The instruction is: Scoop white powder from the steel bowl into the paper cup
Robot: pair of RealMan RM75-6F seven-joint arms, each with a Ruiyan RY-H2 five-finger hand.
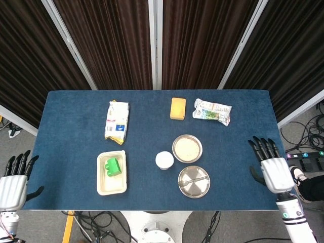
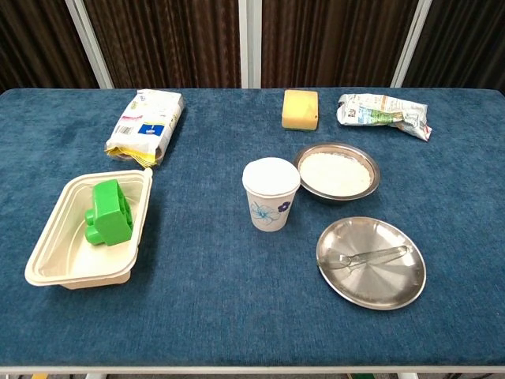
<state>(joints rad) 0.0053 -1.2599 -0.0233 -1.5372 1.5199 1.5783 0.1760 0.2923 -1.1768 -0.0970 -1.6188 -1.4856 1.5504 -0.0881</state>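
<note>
The steel bowl [image 1: 187, 148] [image 2: 337, 172] of white powder sits right of centre on the blue table. A paper cup [image 1: 164, 160] [image 2: 271, 193] with a flower print stands just left of it. In front of the bowl lies a steel plate [image 1: 194, 181] [image 2: 371, 262] with a metal spoon [image 1: 192, 179] [image 2: 369, 257] on it. My right hand [image 1: 271, 164] is off to the table's right side, fingers spread, holding nothing. My left hand [image 1: 14, 178] hangs off the left edge, fingers apart and empty. Neither hand shows in the chest view.
A beige tray [image 1: 111, 173] [image 2: 85, 229] holds a green block [image 1: 113, 166] [image 2: 109, 213] at the front left. A white bag [image 1: 117, 121] [image 2: 147, 116], a yellow sponge [image 1: 177, 108] [image 2: 300, 109] and a crumpled packet [image 1: 212, 111] [image 2: 383, 113] lie further back.
</note>
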